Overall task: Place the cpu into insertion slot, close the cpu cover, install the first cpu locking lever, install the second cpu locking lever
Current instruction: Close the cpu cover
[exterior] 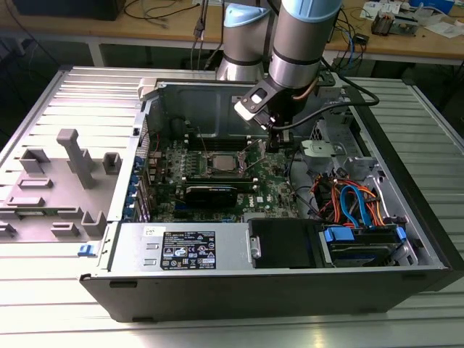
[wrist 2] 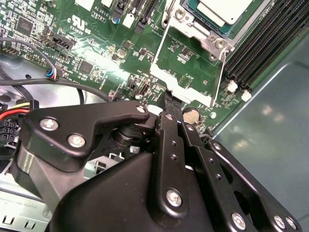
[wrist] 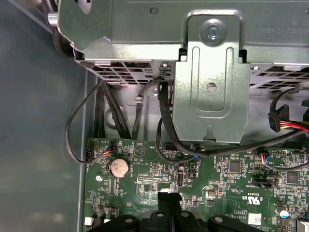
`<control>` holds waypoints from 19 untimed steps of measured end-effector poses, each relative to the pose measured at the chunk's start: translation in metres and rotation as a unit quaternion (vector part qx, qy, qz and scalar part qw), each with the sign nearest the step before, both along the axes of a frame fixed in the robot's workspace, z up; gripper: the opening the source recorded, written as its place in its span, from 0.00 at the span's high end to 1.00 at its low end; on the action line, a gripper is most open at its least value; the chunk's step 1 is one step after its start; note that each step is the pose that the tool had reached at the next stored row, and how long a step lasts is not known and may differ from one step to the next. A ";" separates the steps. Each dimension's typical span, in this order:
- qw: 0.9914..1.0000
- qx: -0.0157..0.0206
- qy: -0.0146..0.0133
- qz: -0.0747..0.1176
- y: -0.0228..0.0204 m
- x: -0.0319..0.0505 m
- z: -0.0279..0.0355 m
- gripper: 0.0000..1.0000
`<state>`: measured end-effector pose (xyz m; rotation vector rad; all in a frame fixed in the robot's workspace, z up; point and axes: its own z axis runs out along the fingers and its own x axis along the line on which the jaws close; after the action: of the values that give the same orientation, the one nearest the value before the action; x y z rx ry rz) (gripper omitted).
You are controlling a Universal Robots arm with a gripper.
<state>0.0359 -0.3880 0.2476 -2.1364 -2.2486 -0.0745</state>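
The chip [wrist 2: 227,9] sits in its socket [wrist 2: 203,34], but the cover [wrist 2: 179,85] lies open, my jaws pressed together, seemingly empty, at its edge; closing and latching are not yet done.

Ribbed metal table [exterior: 433,190], wooden bench [exterior: 109,27] behind.

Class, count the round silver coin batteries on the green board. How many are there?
1: the coin battery lies near the green board edge, beside the gripper, in both wrist views. More may be hidden under the arm.
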 end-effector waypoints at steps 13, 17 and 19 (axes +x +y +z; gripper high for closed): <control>1.000 0.000 0.000 0.000 0.0000 -0.0080 0.0000 0.89; 1.000 0.000 0.000 0.000 0.0001 -0.0102 0.0006 0.89; 1.000 0.003 0.000 0.000 0.0000 -0.0134 0.0013 0.89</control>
<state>0.0225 -0.3880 0.2489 -2.1339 -2.2460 -0.0800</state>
